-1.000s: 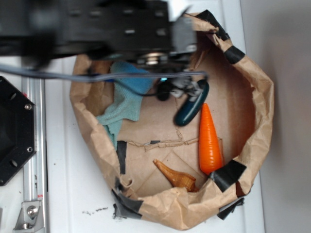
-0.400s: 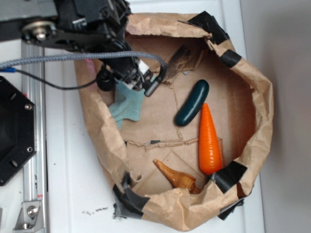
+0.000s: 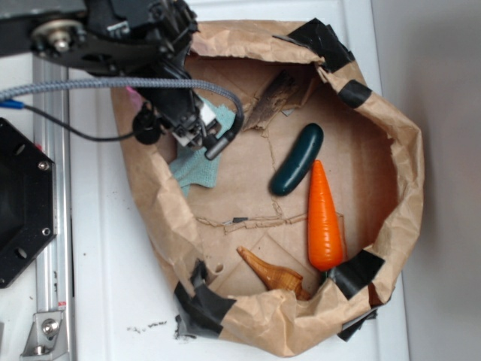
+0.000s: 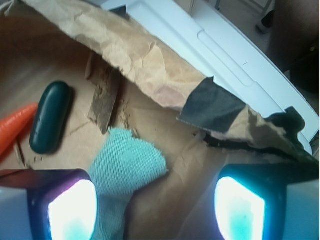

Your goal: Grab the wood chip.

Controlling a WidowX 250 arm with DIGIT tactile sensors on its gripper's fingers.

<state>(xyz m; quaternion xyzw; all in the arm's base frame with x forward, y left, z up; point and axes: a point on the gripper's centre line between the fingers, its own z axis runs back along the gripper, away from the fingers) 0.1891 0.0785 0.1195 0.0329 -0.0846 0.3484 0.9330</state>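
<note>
The wood chip [image 3: 273, 95] is a flat, dark, streaky sliver lying on the bag floor near the upper wall, just above the green cucumber [image 3: 297, 159]. The wrist view shows the wood chip [image 4: 104, 100] ahead and to the left, beside the cucumber [image 4: 49, 117]. My gripper [image 3: 195, 134] hangs over the teal cloth [image 3: 199, 167] at the bag's left side, well left of the chip. Seen from the wrist, the gripper [image 4: 156, 210] is open, with only cloth [image 4: 125, 165] and brown paper between its fingers.
A crumpled brown paper bag [image 3: 398, 150] patched with black tape walls everything in. An orange carrot [image 3: 324, 218] lies right of the cucumber, and a glossy orange-brown cone [image 3: 272, 272] lies near the lower wall. The black robot base [image 3: 19, 203] stands at the left.
The arm has swung left, away from above the cucumber to the cloth at the bag's left side. That uncovered the wood chip. The gripper then drifted slightly further left.
</note>
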